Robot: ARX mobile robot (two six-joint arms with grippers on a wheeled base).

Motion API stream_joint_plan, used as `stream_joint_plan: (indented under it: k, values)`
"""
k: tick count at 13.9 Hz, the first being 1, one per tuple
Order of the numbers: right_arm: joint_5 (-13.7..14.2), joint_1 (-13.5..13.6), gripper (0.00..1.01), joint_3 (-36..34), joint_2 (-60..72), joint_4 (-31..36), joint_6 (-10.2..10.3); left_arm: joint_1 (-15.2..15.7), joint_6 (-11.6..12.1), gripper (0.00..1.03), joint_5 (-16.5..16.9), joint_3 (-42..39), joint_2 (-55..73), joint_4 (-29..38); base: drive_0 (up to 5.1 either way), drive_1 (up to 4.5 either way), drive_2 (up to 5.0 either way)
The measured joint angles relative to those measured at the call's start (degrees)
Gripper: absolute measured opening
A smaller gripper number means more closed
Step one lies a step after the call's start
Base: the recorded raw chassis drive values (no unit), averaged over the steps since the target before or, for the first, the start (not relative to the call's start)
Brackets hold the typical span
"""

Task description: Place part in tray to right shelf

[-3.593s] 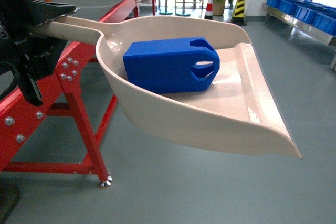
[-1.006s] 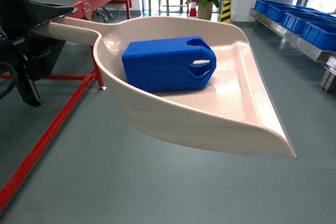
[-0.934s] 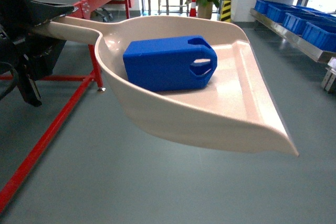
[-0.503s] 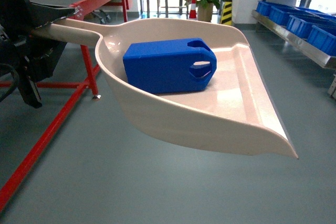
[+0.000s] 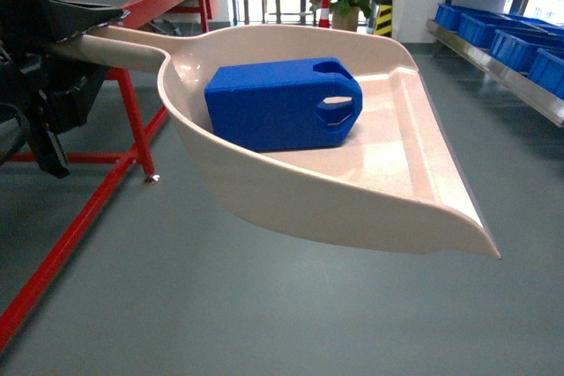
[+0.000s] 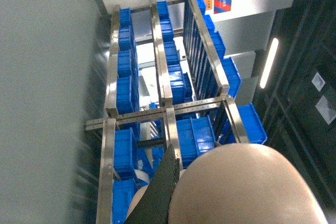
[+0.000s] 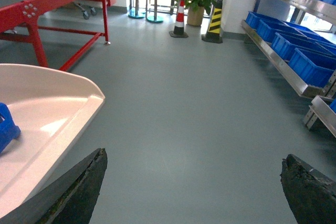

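From the head camera I saw my left hand [image 5: 66, 28] clamped on the handle of the beige tray [image 5: 388, 191], held above the floor. The blue part [image 5: 282, 105] lay inside the tray, toward its back wall. The steel shelf [image 5: 520, 77] of blue crates [image 5: 529, 46] stood right of the tray. On the left wrist camera, the tray [image 6: 236, 187] filled the lower edge before that shelf [image 6: 163, 93]. On the right wrist camera, my right hand [image 7: 194, 182] gaped wide, holding nothing, beside the tray's lip [image 7: 47, 114].
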Motion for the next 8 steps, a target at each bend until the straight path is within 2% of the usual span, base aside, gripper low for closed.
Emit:
stream_joint_plan:
  k: [8]
  values:
    - [0.02, 0.0, 0.98, 0.0, -0.07, 0.04, 0.02, 0.0, 0.0, 0.14, 0.15, 0.02, 0.0, 0.02, 0.0, 4.35, -4.3]
